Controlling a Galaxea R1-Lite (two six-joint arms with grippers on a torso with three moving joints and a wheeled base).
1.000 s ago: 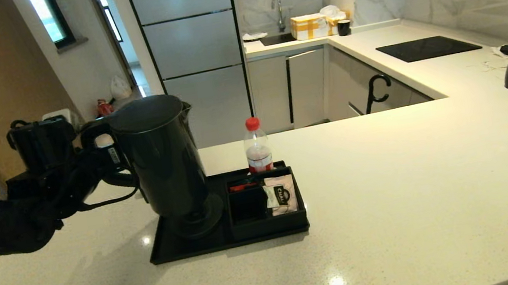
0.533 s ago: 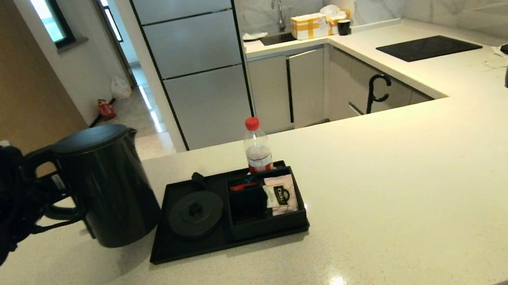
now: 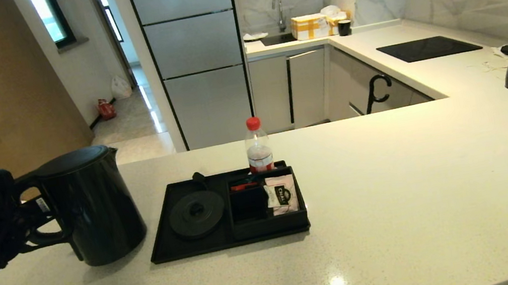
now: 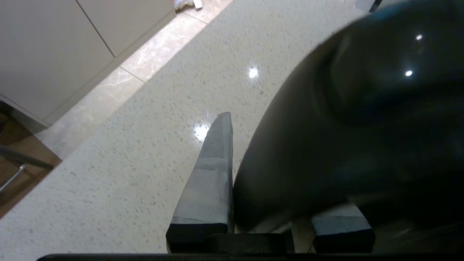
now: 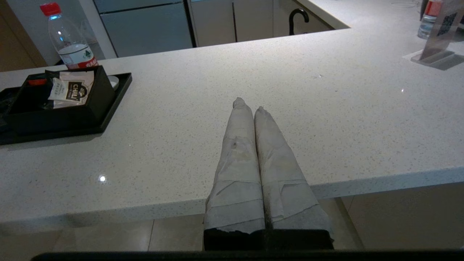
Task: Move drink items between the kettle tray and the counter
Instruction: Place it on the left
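Standing upright on the bench (image 3: 393,181) just left of the tray (image 3: 164,248), the kettle (image 3: 91,209) is gripped at its handle by the left pincer (image 3: 35,223). Full seating should be confirmed before release. The right pincer (image 5: 250,108), fingers pressed together, is parked at the bench edge.

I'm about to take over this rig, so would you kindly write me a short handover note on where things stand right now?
Left hand: shut on the kettle handle, at the counter's left end.
Right hand: shut, empty, parked by the counter's near edge.
Kettle: off its round base, left of the kettle tray, at or just above the counter; contact unclear.
Sachet: in the tray's right compartment.
Done: kettle off the tray.
Left: release the kettle; move the sachet, if wanted.
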